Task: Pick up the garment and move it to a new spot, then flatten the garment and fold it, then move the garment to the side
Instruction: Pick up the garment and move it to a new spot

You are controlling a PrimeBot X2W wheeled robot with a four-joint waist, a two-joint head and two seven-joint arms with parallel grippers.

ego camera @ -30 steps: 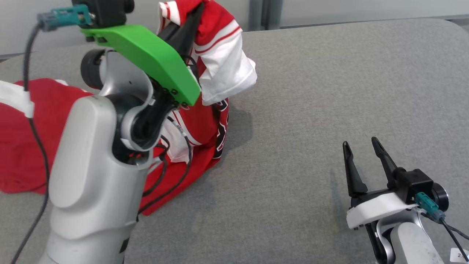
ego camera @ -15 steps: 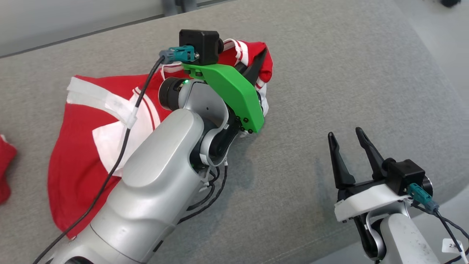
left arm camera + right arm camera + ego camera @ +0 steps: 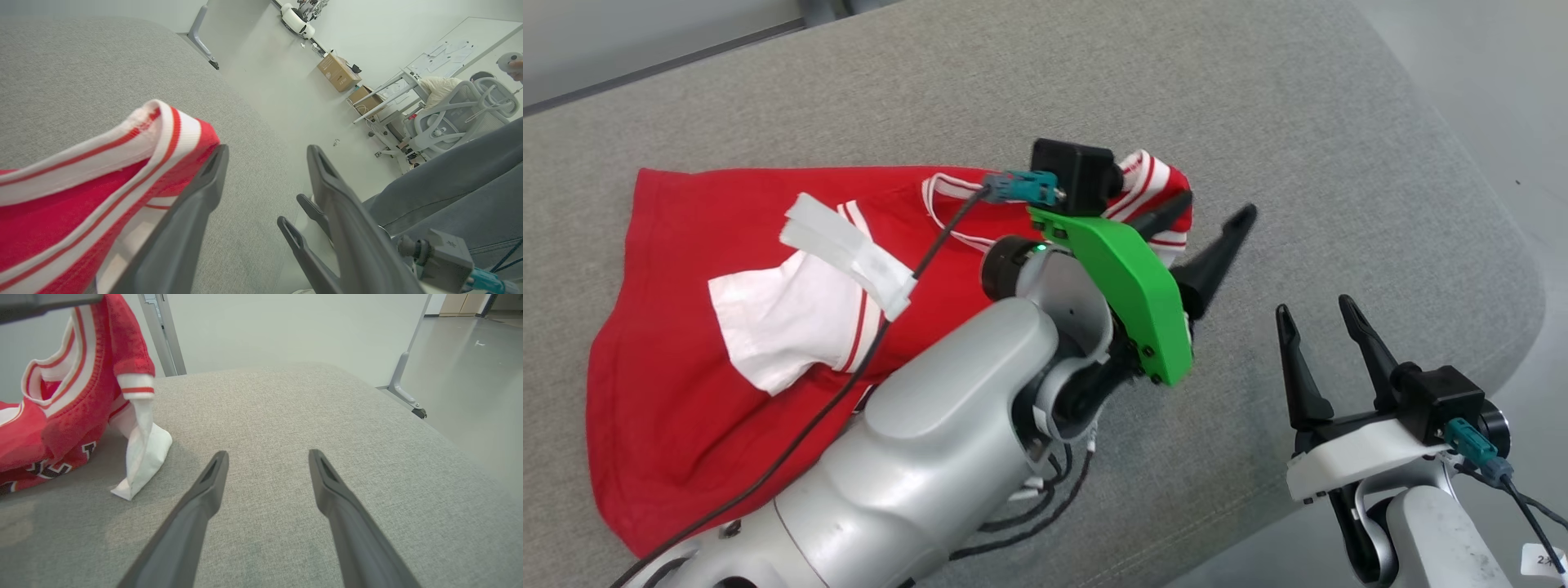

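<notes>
The red garment (image 3: pixel 686 351) with white sleeves lies spread on the grey padded table (image 3: pixel 1298 122), left of centre. Its red-and-white striped edge (image 3: pixel 1147 175) stands bunched up against one finger of my left gripper (image 3: pixel 1215 208), which is open with nothing between its jaws. In the left wrist view that striped edge (image 3: pixel 122 139) leans on the outer side of the left finger (image 3: pixel 204 183). My right gripper (image 3: pixel 1315 309) hovers open and apart near the table's right front corner. In the right wrist view the raised garment (image 3: pixel 81 388) and a hanging white sleeve (image 3: pixel 143 457) sit left of the right gripper (image 3: pixel 267 454).
The table's rounded right edge (image 3: pixel 1527 278) drops to pale floor (image 3: pixel 1486 65) close beside my right gripper. Bare grey surface stretches right of the garment (image 3: pixel 286 408). Far off stand cardboard boxes (image 3: pixel 339 73) and an office chair (image 3: pixel 449 118).
My left gripper has opened and let go of the garment's striped edge after carrying it rightward and down. The garment now lies flatter. The head camera has turned; the right gripper stays open.
</notes>
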